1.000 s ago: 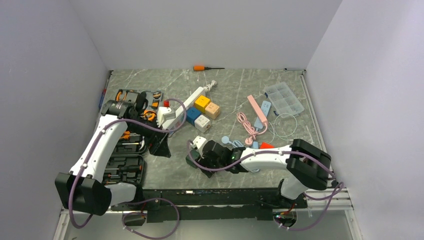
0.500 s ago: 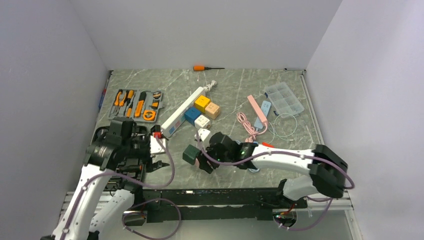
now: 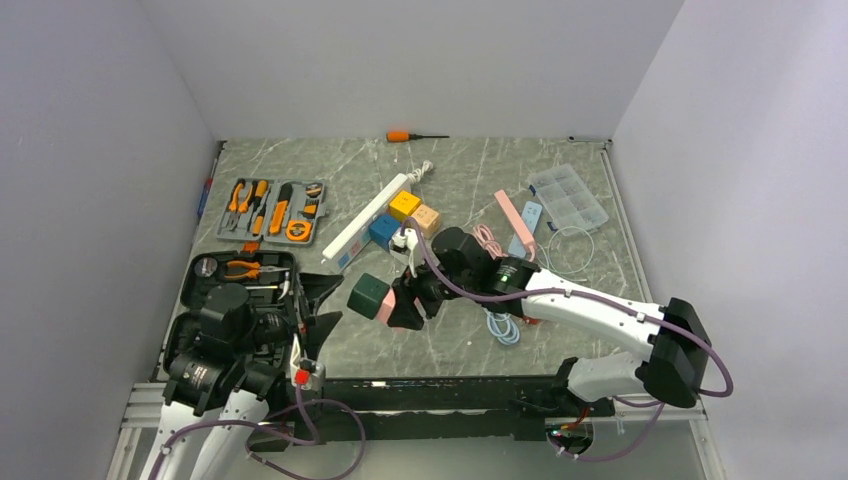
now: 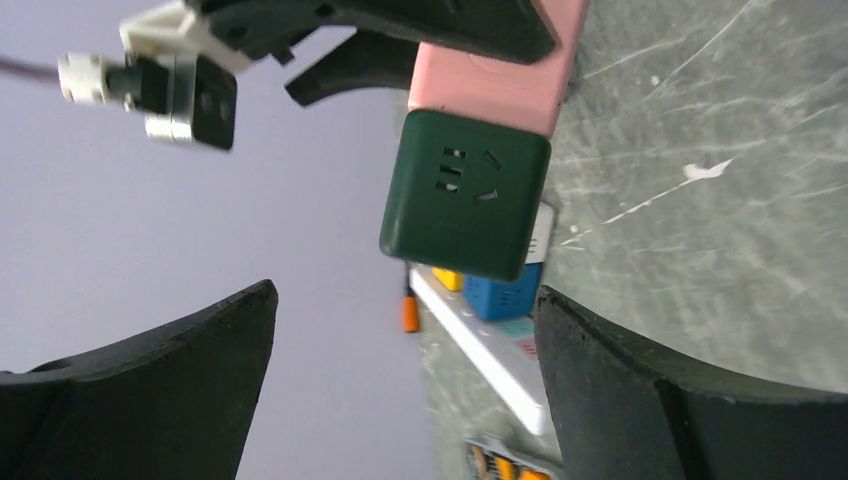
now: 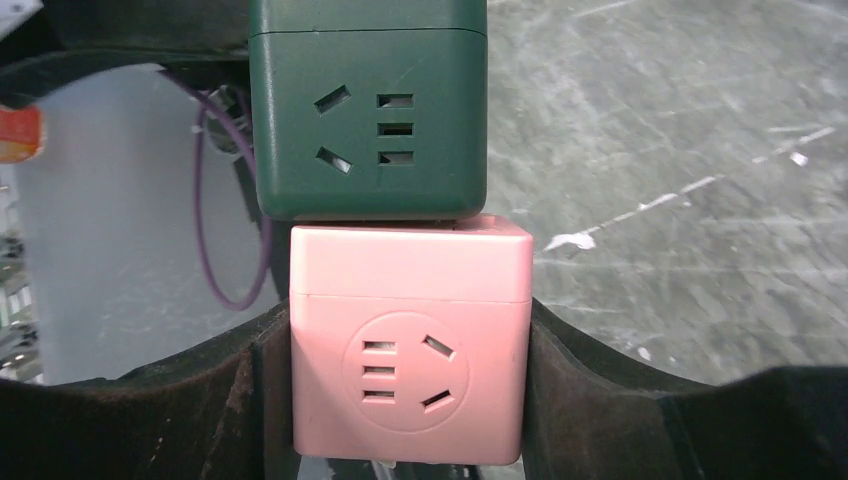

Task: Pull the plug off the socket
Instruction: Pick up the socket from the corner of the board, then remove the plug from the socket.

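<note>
Pink plastic is gripped by the right gripper (image 5: pixel 410 385): its jaws are closed flat against two opposite sides of the pink cube (image 5: pixel 410 340), which is held clear above the table (image 3: pixel 600 270). The green cube (image 5: pixel 368 110) is plugged onto the pink cube's end, face against face, with no gap seen at the seam. The left gripper (image 4: pixel 400 370) is spread wide with nothing in it, aimed at the green cube but apart from it.

The step in hand is judged to be the left gripper's approach. It would be done well if the green cube were brought squarely between the open fingers, the pads set on two flat opposite sides and kept off the pink body. The pull should then be made straight along the axis of the pins (a sideways twist could bind them or wrench the pink cube out of its grip).

By count: two joined cubes are held in the air. Four more cubes, one each of yellow, peach, blue and white (this last partly hidden), are seen by the one white power strip (image 3: pixel 365 222). One orange-handled screwdriver (image 3: pixel 410 135) and one clear compartment box (image 3: pixel 568 197) are also seen.
</note>
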`<state>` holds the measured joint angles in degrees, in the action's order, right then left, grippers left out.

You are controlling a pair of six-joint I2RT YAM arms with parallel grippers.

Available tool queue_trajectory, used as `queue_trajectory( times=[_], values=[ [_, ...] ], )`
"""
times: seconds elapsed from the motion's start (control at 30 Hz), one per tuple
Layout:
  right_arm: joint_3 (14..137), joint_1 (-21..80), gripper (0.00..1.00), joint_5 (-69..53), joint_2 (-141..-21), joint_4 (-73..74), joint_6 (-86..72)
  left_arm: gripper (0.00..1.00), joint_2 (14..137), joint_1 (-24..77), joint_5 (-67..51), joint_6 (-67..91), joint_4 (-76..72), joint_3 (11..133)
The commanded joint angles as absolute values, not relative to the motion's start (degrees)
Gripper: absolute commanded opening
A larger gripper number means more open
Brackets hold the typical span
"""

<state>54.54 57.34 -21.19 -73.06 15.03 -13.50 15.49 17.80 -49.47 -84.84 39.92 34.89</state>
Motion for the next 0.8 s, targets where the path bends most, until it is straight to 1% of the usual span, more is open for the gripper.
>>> queue_trajectory(
  times=[0.0,0.3,0.4,0.57,0.63,0.77],
  values=[
    [61.3,57.2,0.00,-28.3,-74.3,14.0,-16.2,0.99,16.4,17.9,-55.2,-103.2,41.5,36.0],
    [66.1,57.3,0.00,-29.9,-77.1,14.8,-18.0,0.99,19.8,18.9,-56.5,-108.7,42.1,35.6],
    [68.2,57.5,0.00,-30.1,-79.1,15.7,-17.6,0.99,20.8,20.4,-55.0,-107.1,38.7,35.1],
    [71.3,58.0,0.00,-28.5,-81.4,17.6,-16.1,0.99,24.3,24.2,-51.3,-107.5,40.2,36.8],
    [72.1,58.3,0.00,-27.7,-81.7,18.7,-15.3,0.96,25.5,25.7,-49.1,-105.9,38.3,37.1],
    [72.4,58.7,0.00,-27.1,-81.9,19.5,-14.9,0.82,28.4,27.6,-44.9,-103.0,36.3,38.6]
  ],
)
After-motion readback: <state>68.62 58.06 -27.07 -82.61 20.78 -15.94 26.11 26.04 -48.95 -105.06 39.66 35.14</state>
